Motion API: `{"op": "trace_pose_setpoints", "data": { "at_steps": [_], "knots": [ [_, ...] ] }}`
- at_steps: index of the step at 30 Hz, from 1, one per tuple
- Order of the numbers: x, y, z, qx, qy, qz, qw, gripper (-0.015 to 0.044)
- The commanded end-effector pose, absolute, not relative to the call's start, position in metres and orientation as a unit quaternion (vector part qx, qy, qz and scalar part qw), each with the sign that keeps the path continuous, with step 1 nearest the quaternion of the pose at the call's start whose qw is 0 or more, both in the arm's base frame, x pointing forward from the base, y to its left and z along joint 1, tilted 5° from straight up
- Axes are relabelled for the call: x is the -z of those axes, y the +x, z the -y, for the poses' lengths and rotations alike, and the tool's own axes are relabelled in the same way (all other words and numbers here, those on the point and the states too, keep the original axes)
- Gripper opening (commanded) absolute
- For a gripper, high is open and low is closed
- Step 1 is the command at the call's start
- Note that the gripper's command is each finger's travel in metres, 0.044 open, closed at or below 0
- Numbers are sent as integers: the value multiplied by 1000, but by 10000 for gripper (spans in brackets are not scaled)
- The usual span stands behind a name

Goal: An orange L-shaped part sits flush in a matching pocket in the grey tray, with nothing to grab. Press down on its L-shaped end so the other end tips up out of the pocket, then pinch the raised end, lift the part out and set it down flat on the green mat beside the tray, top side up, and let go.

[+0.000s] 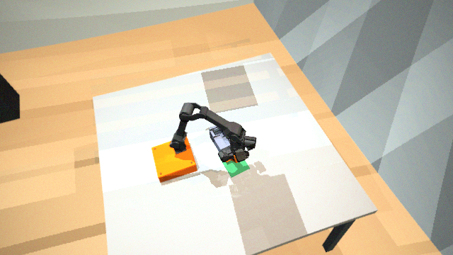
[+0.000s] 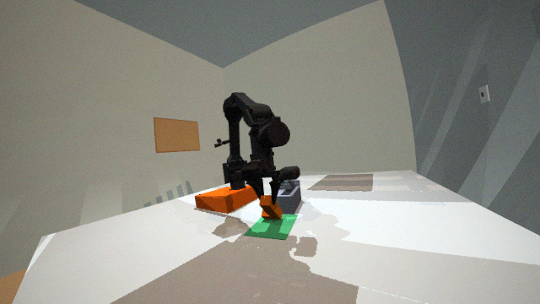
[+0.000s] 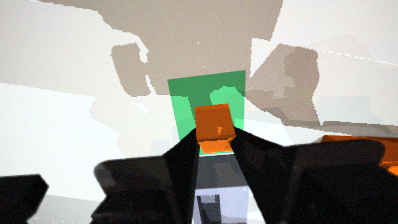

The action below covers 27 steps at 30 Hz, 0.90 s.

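The orange part is out of the tray, pinched in my gripper. It is tilted, with its lower end at or just above the tray-side part of the green mat; whether it touches cannot be told. My gripper is shut on it, fingers on either side. Its L-shape is not clear from these angles. The grey tray stands right behind the mat, partly hidden by the arm and fingers.
The arm stands on a large orange base block, to one side of the tray and mat. Brownish shadow patches lie across the white table. The table's edge is well beyond the mat.
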<state>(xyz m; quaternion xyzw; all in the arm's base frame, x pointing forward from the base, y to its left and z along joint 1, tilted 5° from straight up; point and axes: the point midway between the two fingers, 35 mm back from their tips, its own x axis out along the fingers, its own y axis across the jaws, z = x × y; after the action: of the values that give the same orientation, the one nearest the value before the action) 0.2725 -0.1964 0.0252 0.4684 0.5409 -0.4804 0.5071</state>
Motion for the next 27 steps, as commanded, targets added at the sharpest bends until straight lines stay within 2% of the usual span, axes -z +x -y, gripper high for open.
{"op": "trace_pose_setpoints", "data": {
  "at_steps": [1,8,13,17,27],
  "knots": [
    [-25,272,196,480,468,-541,507,79],
    [-28,273,197,480,468,-541,507,263],
    [-69,278,200,481,467,-541,508,394],
    [-112,277,199,481,466,-541,509,400],
    [-111,279,200,479,469,-534,515,400]
  ]
}}
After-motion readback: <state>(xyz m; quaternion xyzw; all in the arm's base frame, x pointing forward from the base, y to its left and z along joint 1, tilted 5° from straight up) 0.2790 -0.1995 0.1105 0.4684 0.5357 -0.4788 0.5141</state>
